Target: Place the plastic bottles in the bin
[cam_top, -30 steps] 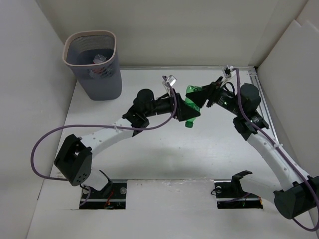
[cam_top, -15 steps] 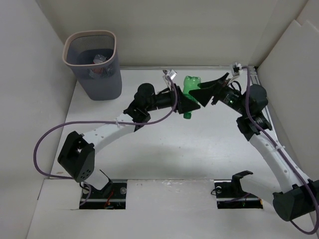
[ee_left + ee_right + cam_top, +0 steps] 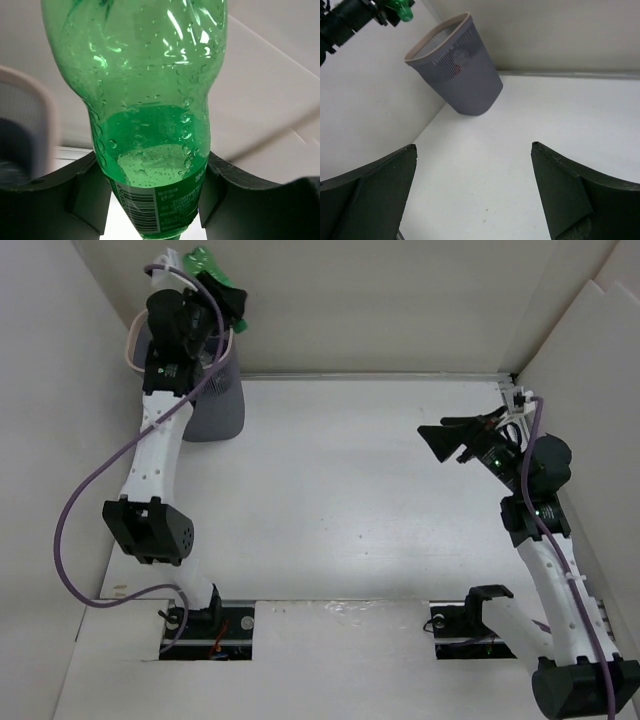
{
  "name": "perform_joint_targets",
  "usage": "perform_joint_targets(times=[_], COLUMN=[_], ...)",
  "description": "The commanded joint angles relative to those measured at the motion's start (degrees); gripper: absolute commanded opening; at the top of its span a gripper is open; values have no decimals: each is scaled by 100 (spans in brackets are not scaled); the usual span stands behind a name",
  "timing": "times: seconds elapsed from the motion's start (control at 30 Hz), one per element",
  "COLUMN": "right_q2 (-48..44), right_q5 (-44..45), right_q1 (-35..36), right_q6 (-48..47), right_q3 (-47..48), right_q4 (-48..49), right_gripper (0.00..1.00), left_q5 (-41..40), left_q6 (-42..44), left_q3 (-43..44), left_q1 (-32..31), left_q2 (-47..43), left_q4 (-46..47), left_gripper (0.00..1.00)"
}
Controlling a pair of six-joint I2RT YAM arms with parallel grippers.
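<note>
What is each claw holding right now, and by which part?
The left claw is shut on the green bottle, its fingers pressing opposite sides of the labelled section. The right claw is open and holds nothing.

surface: white table (image 3: 330,510) | surround: white walls (image 3: 400,300)

Glossy, droplet-beaded green plastic bottle (image 3: 150,100); matt grey mesh bin (image 3: 467,80) with smooth beige rim; matt white worktop (image 3: 340,510).
</note>
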Motion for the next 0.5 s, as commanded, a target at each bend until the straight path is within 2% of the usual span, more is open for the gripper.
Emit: perform_joint_targets(times=[0.0, 0.03, 0.1, 0.13, 0.17, 0.2, 0.23, 0.37, 0.47], right_q2=[-2, -2, -2, -2, -2, -2, -2, 50, 50], right_q5=[-91, -91, -143, -144, -144, -144, -205, 40, 663], right_q1=[5, 66, 67, 67, 119, 120, 120, 172, 295], right_q6=[-116, -185, -186, -256, -326, -327, -388, -572, -836], right_q3=[-218, -219, -271, -271, -271, -271, -219, -44, 281], right_q4=[-98, -98, -98, -98, -150, -150, -203, -667, -1221], right_gripper=[100, 100, 100, 100, 100, 100, 100, 100, 100], left_q5=[-788, -788, -700, -761, -762, -979, -981, -1271, -1508], left_q6=[73, -84, -147, -147, -78, -77, -77, -15, 46], left_q3=[479, 724, 998, 1391, 1612, 1867, 2035, 2160, 2159], left_q1=[508, 831, 1062, 1124, 1177, 1178, 1178, 1178, 1178], left_q2=[610, 752, 1051, 1374, 1534, 1675, 1859, 1747, 1475], left_q4=[-791, -853, -984, -1089, -1195, -1518, -1521, -1600, -1739], left_gripper=[0, 0, 0, 5, 22, 50, 99, 100, 100])
